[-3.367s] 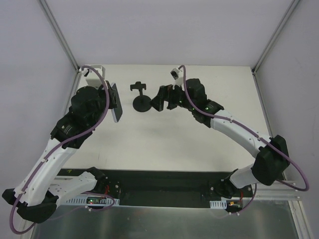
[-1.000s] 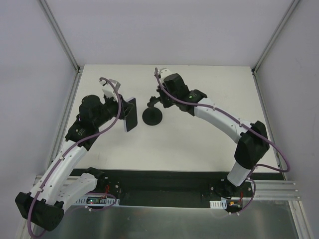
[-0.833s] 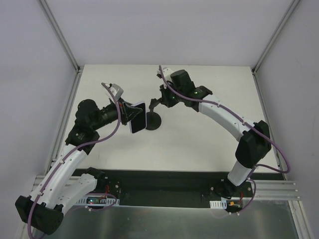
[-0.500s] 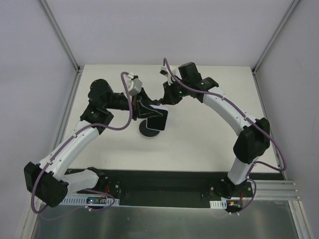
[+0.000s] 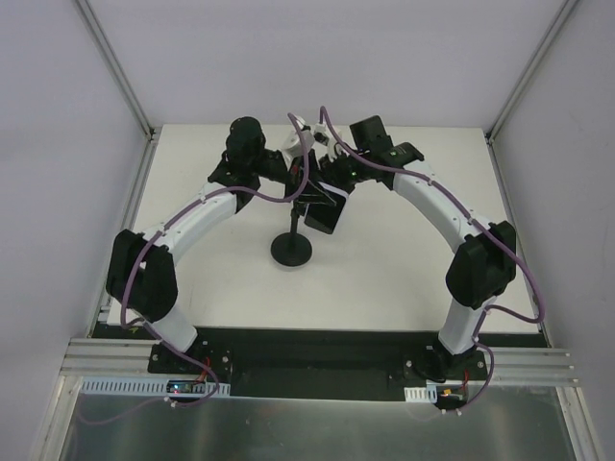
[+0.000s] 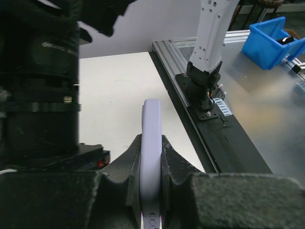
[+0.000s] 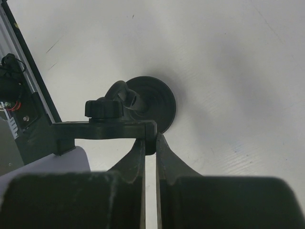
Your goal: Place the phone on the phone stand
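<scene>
We've got our left pincer clamped edgewise on the phone, just beside the cradle – our right pincer pinches the bracket of the phone stand, probably so it doesn't tip on the desk.
</scene>
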Available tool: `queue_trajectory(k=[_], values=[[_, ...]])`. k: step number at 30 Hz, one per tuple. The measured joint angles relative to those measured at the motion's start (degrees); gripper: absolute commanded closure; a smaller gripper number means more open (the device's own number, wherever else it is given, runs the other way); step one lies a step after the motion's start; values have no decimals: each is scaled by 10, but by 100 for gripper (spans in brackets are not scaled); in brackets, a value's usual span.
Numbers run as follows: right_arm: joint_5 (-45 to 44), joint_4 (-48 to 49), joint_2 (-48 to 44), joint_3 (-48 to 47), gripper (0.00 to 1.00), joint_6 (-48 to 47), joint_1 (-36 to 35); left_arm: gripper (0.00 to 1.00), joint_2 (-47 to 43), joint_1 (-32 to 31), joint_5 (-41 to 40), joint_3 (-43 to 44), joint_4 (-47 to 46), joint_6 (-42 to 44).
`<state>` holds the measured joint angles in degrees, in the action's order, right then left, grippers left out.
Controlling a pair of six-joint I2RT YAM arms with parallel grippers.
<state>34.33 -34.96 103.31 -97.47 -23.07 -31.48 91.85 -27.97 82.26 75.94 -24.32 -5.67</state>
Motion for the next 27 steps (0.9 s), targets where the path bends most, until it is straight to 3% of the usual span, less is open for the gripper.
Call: queue_trajectory(k=[4, 8, 11, 14, 18, 21, 27], values=[[6, 1, 0, 0, 99, 0, 3, 100, 58, 11, 11, 9, -165, -124], [10, 0, 2, 0, 99, 1, 3, 100, 150, 18, 25, 57, -356, -346], [10, -1, 10, 0, 99, 6, 13, 100, 189, 18, 42, 89, -421, -448], [10, 0, 14, -1, 99, 7, 16, 100, 197, 22, 43, 90, -453, -491], [8, -2, 14, -5, 99, 8, 11, 100, 191, 31, 42, 74, -484, -503], [10, -1, 14, -6, 99, 10, 9, 100, 171, 46, 32, 22, -490, -461], [6, 16, 16, -7, 99, 12, 6, 100, 89, 60, -23, -83, -396, -241]])
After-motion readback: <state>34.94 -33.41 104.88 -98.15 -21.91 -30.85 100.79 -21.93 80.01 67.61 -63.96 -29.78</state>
